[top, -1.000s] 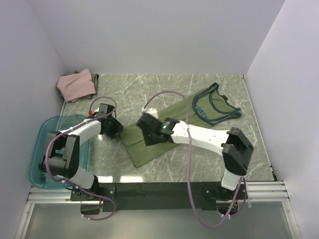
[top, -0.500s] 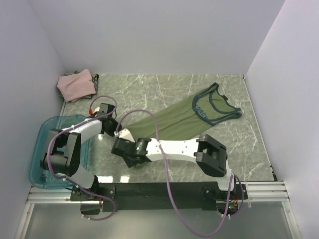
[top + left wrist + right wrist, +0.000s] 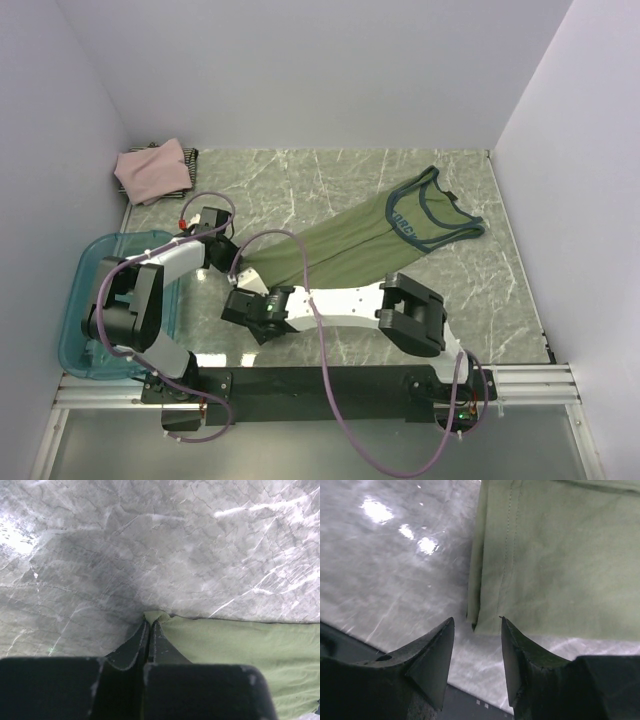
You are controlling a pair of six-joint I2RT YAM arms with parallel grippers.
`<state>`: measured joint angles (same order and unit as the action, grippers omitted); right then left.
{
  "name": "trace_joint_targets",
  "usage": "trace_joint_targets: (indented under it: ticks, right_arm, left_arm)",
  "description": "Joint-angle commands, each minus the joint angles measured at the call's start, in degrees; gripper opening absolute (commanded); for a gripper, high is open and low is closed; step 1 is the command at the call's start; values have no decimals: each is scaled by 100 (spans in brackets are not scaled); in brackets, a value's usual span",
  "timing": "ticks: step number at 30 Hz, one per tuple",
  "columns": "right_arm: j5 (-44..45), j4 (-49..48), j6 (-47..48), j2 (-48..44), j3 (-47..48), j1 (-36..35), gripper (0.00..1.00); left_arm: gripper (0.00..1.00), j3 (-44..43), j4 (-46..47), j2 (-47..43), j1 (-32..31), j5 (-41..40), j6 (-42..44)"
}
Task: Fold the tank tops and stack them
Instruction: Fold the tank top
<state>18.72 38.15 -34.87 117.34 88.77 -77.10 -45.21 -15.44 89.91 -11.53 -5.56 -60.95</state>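
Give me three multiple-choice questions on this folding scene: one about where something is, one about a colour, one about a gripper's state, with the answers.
1. Where does the dusty-pink tank top lie?
A. far left corner of the table
B. near right corner
C. dead centre

2. What colour is the trim on the olive-green tank top?
A. white
B. navy
C. red

3. How is the left gripper?
A. wide open in the air
B. out of view
C. shut on a corner of the olive-green tank top

Answers: A, it sits at the back left by the walls; B, dark blue edging rings the neck and armholes; C, the left wrist view shows its jaws pinched together on the cloth's corner.
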Motion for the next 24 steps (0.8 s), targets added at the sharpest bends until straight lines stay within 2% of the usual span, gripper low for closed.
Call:
trace_joint_targets:
  ticks: [1, 8, 11, 14, 15, 18, 24]
  right_arm:
    - [220, -264, -37, 87, -97, -51, 50]
    - [272, -106, -116, 369, 53, -59, 47]
    - [272, -98, -143, 377, -18, -59, 43]
    - [246, -18, -160, 404, 17, -59, 35]
    - [246, -18, -160, 395, 9, -51, 29]
    - [123, -45, -108, 308, 0, -51, 20]
    - [-245, -167, 33, 35, 149, -59, 7]
  left_arm:
    - [1, 179, -214, 273, 10, -94, 66]
    - [1, 153, -249, 308, 10, -103, 66]
    - [1, 127, -275, 352, 10, -112, 83]
    - [1, 118, -267, 317, 10, -103, 74]
    - [1, 126, -275, 317, 10, -103, 66]
    - [1, 127, -354, 247, 10, -155, 57]
    - [1, 118, -889, -8, 10, -515, -154]
